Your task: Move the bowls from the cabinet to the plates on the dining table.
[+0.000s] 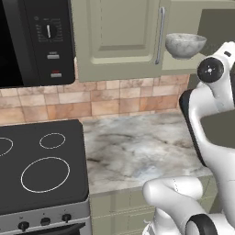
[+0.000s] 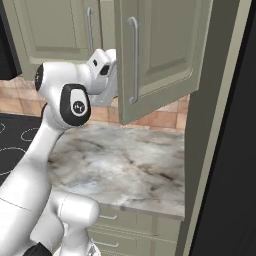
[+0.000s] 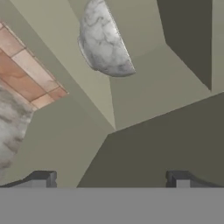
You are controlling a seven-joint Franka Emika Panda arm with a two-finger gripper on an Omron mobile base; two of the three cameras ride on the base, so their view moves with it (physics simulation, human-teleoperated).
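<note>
**Grey bowl on the open cabinet shelf, claw empty**

The sage-green cabinet (image 1: 119,41) fills the top of the left base view, with one door (image 2: 160,55) swung open in the upper middle of the right base view. Below lies the marble worktop (image 1: 137,147), beside the black stove (image 1: 41,165). The mottled grey bowl (image 1: 185,45) sits on the cabinet shelf, upper right. The gripper (image 3: 111,180) stands spread wide, holding nothing, well short of the bowl.
</note>
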